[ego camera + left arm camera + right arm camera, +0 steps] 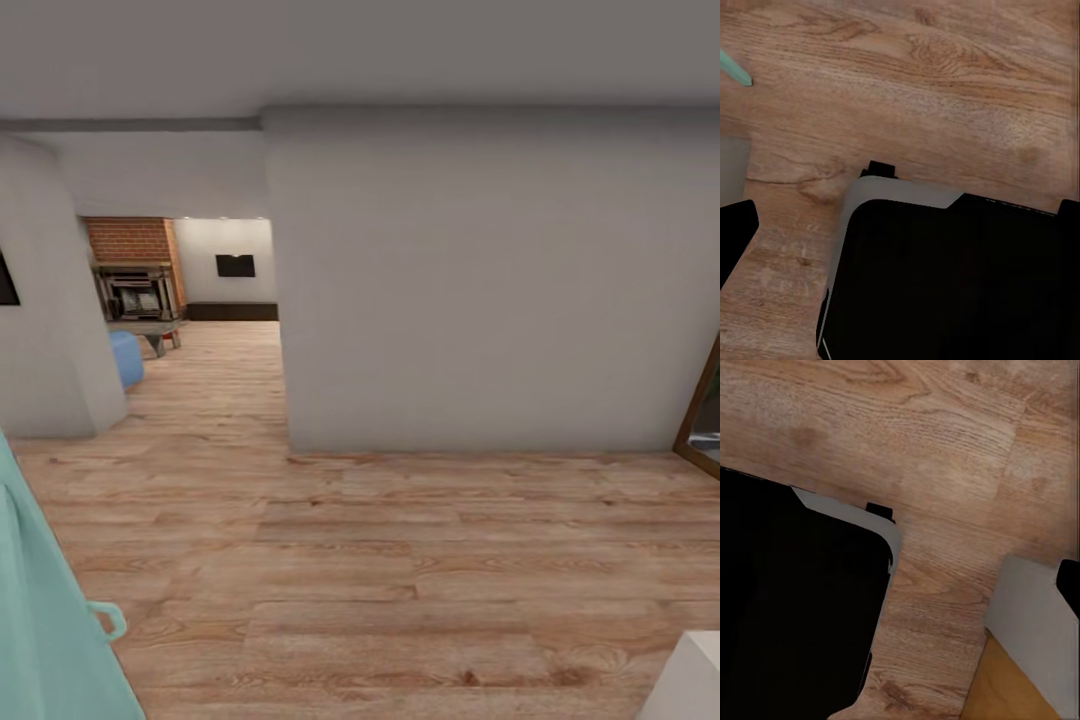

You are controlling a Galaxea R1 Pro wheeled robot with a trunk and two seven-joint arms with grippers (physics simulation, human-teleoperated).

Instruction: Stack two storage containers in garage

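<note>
Whether either hand stands apart or together I cannot tell: both wrist views look down past the robot's black base [945,277] onto light wood-plank flooring [945,435]. From the head, the planks [400,560] run up to a grey-white wall [480,290]. Left of that wall, an opening shows the living room [215,300], with its brick column [135,240], black wall TV [235,265] and a blue seat edge [127,358].

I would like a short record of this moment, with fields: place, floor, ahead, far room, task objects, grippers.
place: indoor passage facing a grey-white wall
floor: light wood planks
ahead: opening left of the wall, leading on
far room: brick column, black wall TV, blue seat
near left edge: mint-green object
task objects: no orange-red containers seen
grippers: state cannot be told
</note>
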